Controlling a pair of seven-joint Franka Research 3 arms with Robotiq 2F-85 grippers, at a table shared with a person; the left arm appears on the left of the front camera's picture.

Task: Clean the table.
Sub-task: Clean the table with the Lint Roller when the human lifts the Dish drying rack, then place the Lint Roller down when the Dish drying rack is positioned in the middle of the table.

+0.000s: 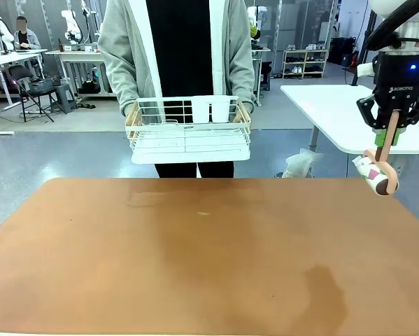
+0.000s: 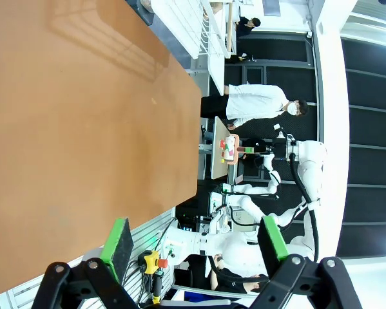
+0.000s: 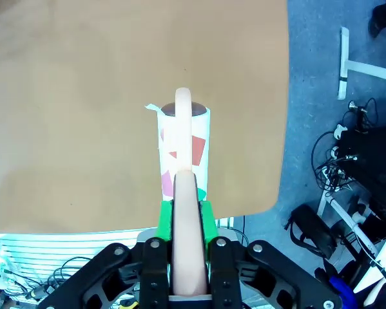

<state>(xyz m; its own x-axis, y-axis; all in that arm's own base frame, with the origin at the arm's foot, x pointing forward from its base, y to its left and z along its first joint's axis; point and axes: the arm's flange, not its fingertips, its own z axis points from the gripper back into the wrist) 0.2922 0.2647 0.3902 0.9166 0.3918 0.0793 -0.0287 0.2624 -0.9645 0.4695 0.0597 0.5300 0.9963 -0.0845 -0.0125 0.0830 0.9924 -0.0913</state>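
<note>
The table (image 1: 195, 245) has a bare reddish-brown top with a faint darker patch at the front right. My right gripper (image 1: 391, 136) hangs above the table's far right corner, shut on the pink handle of a lint roller (image 1: 378, 175). Its patterned white roll points down, held clear of the top. In the right wrist view the lint roller (image 3: 183, 141) sticks out from the right gripper (image 3: 185, 212) over the table (image 3: 83, 96). In the left wrist view my left gripper (image 2: 196, 248) is open and holds nothing, high beside the table (image 2: 83, 129).
A person stands at the far side holding a white wire rack (image 1: 188, 129) in both hands above the table's far edge. A plain white table (image 1: 335, 112) stands at the back right. Cables lie on the floor (image 3: 334, 161) past the table's edge.
</note>
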